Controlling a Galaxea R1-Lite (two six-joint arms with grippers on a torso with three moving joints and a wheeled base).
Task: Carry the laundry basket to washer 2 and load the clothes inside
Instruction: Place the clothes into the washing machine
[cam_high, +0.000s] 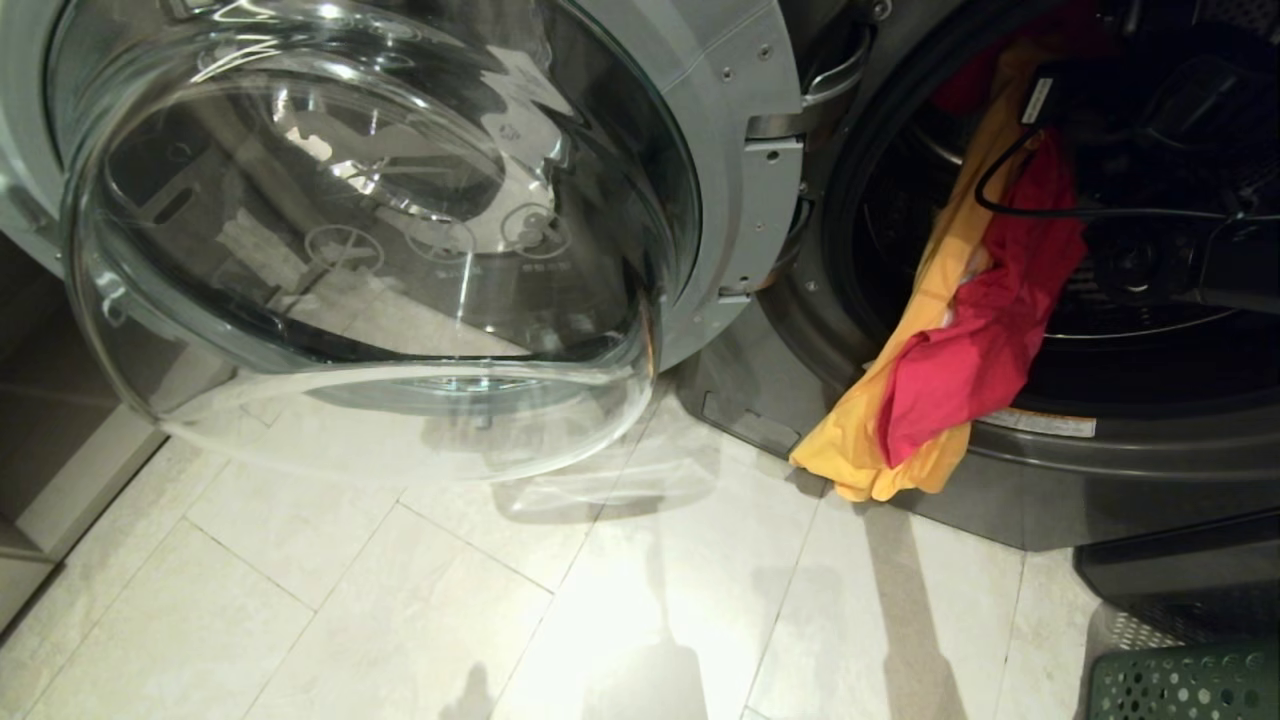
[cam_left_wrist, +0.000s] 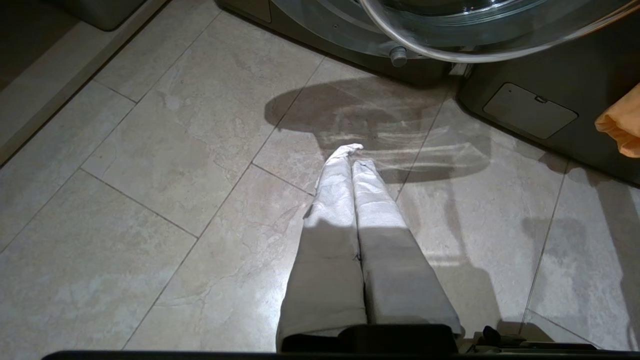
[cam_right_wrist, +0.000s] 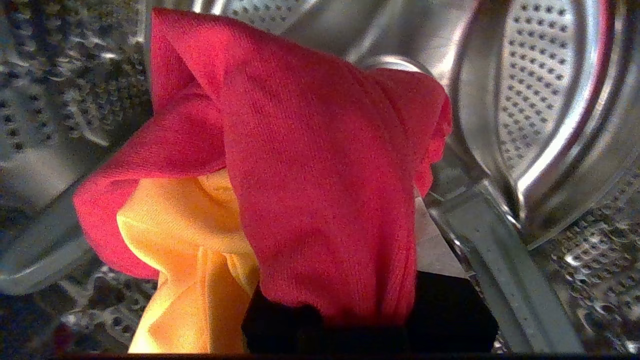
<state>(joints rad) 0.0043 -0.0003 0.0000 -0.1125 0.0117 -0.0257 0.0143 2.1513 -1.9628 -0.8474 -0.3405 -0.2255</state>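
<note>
Inside the drum (cam_right_wrist: 540, 100) of the washer (cam_high: 1100, 450), the right gripper (cam_right_wrist: 330, 300) is buried under cloth, its fingers clamped on the red garment (cam_right_wrist: 320, 175) with the yellow garment (cam_right_wrist: 190, 240) bunched alongside it. From the head view, the right arm (cam_high: 1180, 120) reaches in through the open mouth at the upper right, a black cable looping off it. Both garments trail back out over the door rim: the red garment hangs over the lip and the yellow garment falls lower, its end reaching down the machine's front to just above the floor (cam_high: 500, 600). The round glass door (cam_high: 370, 230) is swung wide to the left of the opening and fills much of that side, its hinge (cam_high: 770, 210) standing between glass and mouth. At the lower right corner, a piece of the green laundry basket (cam_high: 1190, 685) sits on the tiles, near the washer's base. The left gripper (cam_left_wrist: 350, 175) hangs over bare tiles well apart from the clothes, its cloth-covered fingers pressed together and holding nothing, with the door's lower edge just beyond it.
</note>
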